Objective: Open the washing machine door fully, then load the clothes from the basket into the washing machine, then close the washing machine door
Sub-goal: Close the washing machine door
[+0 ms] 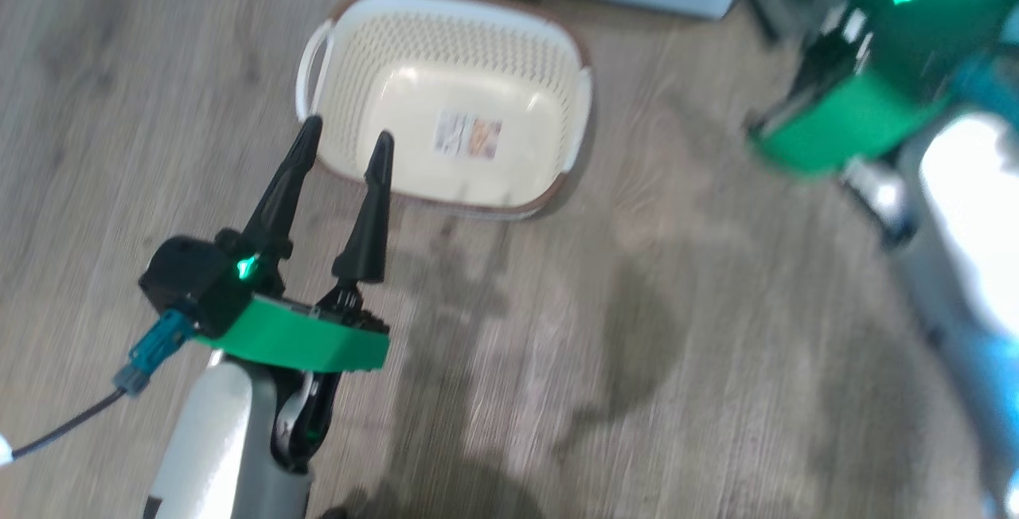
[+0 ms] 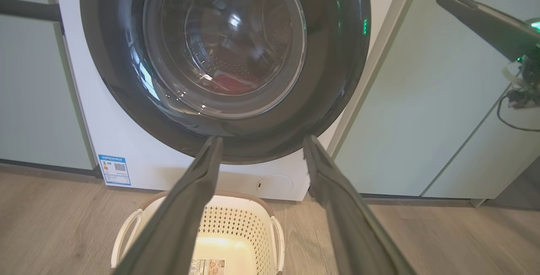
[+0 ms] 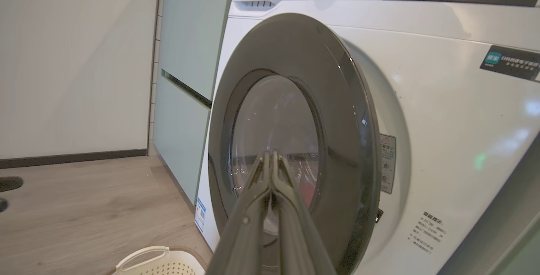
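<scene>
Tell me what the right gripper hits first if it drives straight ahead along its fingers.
Likely the washing machine door: the shut right gripper aims at its glass centre, though the gap is hard to judge.

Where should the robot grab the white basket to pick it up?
Probably by a side handle, coming down from above. The basket sits upright on the floor, and each handle loops out sideways, leaving a gap one finger could slip into. The left gripper, fingers open, is closest to the handle on the robot's left.
</scene>
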Tool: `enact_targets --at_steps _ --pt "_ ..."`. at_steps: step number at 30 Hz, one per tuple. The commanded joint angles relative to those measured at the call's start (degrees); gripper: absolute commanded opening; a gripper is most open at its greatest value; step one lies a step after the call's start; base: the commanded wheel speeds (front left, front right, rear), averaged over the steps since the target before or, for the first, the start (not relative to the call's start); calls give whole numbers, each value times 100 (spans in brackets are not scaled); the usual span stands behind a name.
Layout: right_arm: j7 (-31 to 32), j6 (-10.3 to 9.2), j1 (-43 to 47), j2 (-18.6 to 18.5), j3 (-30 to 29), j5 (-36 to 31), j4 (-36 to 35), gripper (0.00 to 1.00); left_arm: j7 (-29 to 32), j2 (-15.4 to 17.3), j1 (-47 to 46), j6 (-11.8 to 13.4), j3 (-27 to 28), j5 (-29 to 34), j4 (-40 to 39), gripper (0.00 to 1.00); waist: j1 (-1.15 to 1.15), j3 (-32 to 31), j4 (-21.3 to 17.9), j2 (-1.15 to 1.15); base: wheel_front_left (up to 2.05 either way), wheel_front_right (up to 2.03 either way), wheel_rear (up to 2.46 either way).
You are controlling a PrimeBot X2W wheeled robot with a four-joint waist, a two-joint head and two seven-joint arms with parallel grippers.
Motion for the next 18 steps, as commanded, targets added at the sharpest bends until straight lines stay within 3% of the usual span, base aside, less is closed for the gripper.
enact_targets --at_steps 1,10,18 --pt "42 -1 -105 -13 92 78 -106 0 -55 41 -114 39 144 -38 -206 100 0 398 310 0 0 0 0" --pt "134 -1 -1855 -752 404 537 1356 0 -55 41 -355 119 -73 -269 -243 100 0 854 649 0 0 0 0" --pt "73 -1 -2793 -967 752 736 2348 0 -55 41 -446 161 -132 -349 -280 100 0 1057 717 0 0 0 0"
